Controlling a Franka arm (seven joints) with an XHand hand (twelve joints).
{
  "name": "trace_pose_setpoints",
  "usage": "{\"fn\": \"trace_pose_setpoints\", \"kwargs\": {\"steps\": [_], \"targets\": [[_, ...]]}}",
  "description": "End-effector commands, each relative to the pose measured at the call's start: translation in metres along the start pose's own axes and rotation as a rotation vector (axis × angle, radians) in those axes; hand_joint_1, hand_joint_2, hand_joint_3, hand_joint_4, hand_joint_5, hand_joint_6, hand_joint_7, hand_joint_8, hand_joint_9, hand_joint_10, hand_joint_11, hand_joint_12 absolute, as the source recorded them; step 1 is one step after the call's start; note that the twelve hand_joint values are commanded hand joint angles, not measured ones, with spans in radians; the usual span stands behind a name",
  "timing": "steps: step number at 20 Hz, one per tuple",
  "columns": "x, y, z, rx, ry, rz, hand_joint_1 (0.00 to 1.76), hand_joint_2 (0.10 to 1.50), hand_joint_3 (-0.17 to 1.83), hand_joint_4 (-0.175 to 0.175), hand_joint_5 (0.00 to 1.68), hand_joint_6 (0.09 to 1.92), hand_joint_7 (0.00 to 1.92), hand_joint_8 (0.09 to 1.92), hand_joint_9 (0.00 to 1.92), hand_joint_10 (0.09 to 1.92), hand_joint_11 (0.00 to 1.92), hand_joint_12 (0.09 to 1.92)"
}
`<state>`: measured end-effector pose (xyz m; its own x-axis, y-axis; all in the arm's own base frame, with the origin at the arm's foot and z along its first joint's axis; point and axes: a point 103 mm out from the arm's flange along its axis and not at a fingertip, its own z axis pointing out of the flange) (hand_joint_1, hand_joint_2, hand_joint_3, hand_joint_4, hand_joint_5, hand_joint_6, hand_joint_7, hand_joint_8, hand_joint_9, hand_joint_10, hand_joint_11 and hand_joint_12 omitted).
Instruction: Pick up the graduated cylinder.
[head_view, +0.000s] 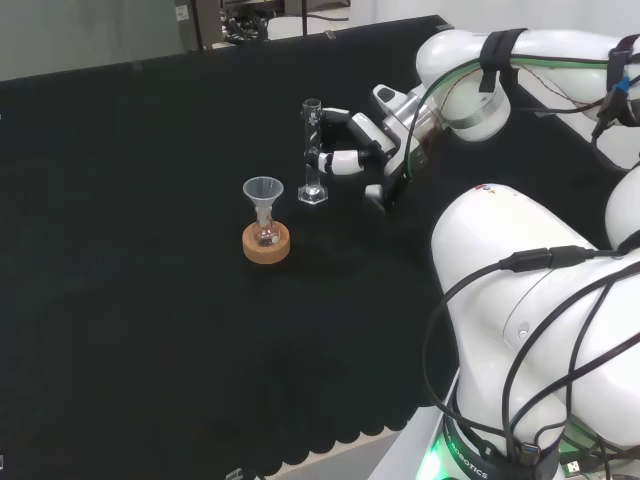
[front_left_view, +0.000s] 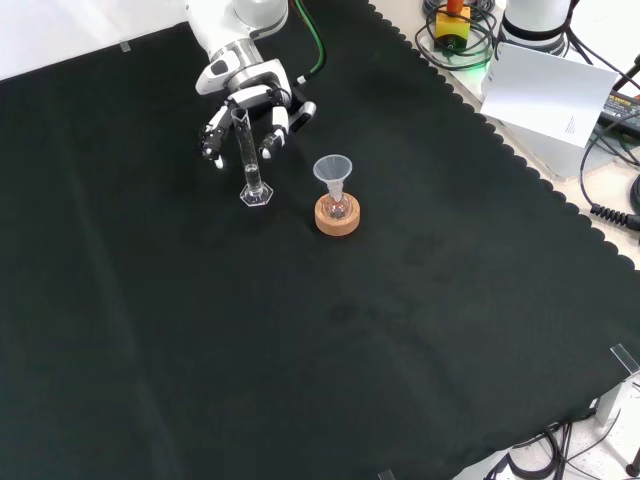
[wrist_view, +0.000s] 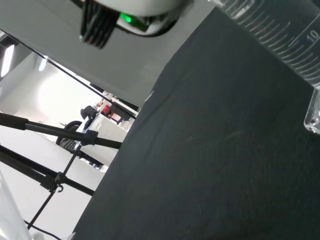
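Observation:
A clear glass graduated cylinder stands upright on its hexagonal foot on the black cloth. In the head view the hand is just to its right, fingers reaching the tube at mid height. From the front, the cylinder rises in front of the palm of the hand, and fingers hang spread on either side of the tube without closing round it. Close to the wrist camera, the cylinder shows its printed scale marks.
A small flask with a clear funnel in its neck sits on a cork ring, to the cylinder's front left in the head view; funnel and ring show from the front. The arm's white links stand at the right.

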<state>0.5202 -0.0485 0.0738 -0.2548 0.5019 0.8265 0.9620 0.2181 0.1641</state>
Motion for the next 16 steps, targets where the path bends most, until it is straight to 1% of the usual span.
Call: {"fn": "trace_pose_setpoints", "kwargs": {"steps": [1,5,10,16], "targets": [[0.0005,0.0007,0.0033,-0.002,0.012,-0.002,1.05,0.68,0.64,0.036,0.58,0.12,0.47,0.64,0.73,0.54,0.49,1.28],[-0.0006,0.0004,0.0032,-0.011,0.016,-0.003,1.05,0.69,0.65,0.035,0.58,0.13,0.48,0.64,0.74,0.54,0.50,1.28],[-0.0005,0.0004,0.0032,-0.019,0.020,-0.005,1.06,0.71,0.64,0.034,0.59,0.20,0.52,0.62,0.80,0.51,0.54,1.25],[-0.0002,-0.0001,0.0031,-0.027,0.026,-0.008,1.07,0.74,0.63,0.030,0.53,0.45,0.58,0.61,0.89,0.43,0.62,1.21]]}}
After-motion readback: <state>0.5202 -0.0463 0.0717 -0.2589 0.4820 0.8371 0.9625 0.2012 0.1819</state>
